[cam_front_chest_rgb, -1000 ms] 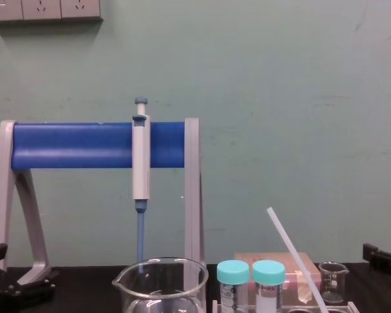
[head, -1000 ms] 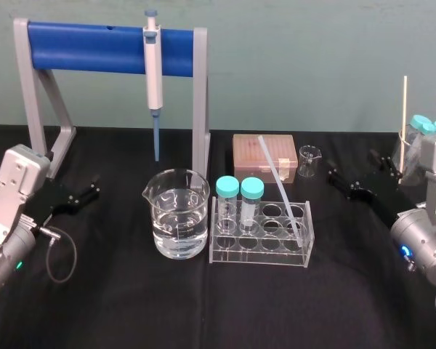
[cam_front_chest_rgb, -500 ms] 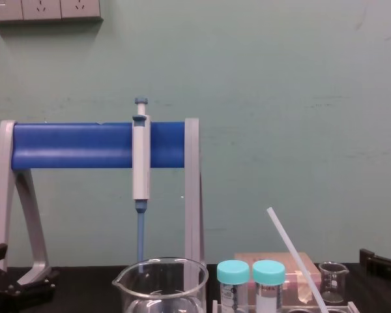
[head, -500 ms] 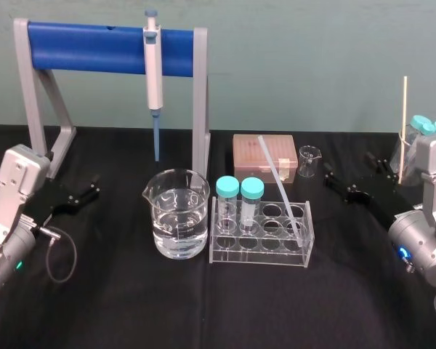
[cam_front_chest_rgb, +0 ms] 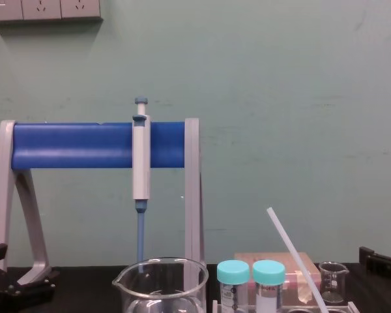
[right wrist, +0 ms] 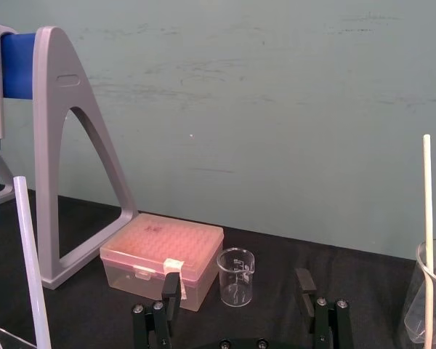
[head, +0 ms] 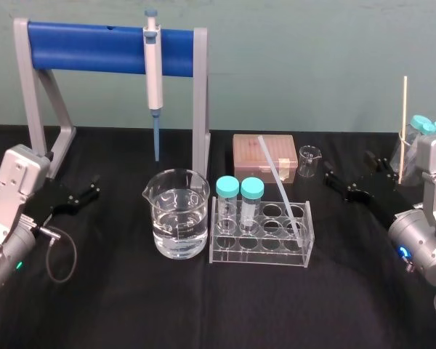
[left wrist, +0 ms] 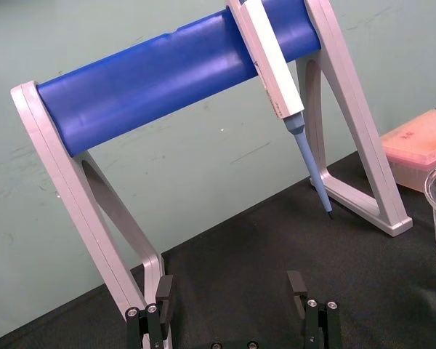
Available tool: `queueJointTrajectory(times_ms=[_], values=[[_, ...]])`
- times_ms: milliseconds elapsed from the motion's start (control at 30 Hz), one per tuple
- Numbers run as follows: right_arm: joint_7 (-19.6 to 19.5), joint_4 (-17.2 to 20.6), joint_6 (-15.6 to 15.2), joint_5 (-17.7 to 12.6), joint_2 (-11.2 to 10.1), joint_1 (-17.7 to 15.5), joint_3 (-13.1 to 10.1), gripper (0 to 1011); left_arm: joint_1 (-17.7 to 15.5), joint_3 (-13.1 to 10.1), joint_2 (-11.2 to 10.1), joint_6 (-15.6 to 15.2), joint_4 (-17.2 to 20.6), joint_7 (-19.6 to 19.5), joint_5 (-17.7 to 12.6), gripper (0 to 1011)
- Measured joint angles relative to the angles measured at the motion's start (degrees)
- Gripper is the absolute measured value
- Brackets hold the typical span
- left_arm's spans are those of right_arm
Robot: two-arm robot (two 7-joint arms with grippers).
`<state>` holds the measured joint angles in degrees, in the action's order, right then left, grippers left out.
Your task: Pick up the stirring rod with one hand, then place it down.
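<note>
The stirring rod is a translucent white stick that leans in the clear tube rack, its top tilted back and to the left. It rises above the rack in the chest view and stands at the edge of the right wrist view. My right gripper hovers open to the right of the rack, apart from the rod, with nothing between its fingers. My left gripper rests open at the far left near the stand, its fingers bare.
A large beaker of water stands left of the rack. Two teal-capped tubes fill the rack's left holes. Behind are a pink tip box, a small beaker and the pipette on its blue stand. A thin pale stick stands in glassware far right.
My right gripper has shifted a little to the left and forward, toward the small beaker. The left arm and the rod have not moved.
</note>
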<state>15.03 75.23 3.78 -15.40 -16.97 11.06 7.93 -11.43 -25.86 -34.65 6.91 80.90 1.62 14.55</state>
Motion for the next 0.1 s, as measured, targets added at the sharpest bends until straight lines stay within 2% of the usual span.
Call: queueJointTrajectory(times_ms=[100], values=[[0.0, 0.0, 0.0, 0.0, 0.0, 0.0, 0.0, 1002, 0.0, 0.0, 0.0, 0.0, 0.0, 0.0, 0.0, 1000]])
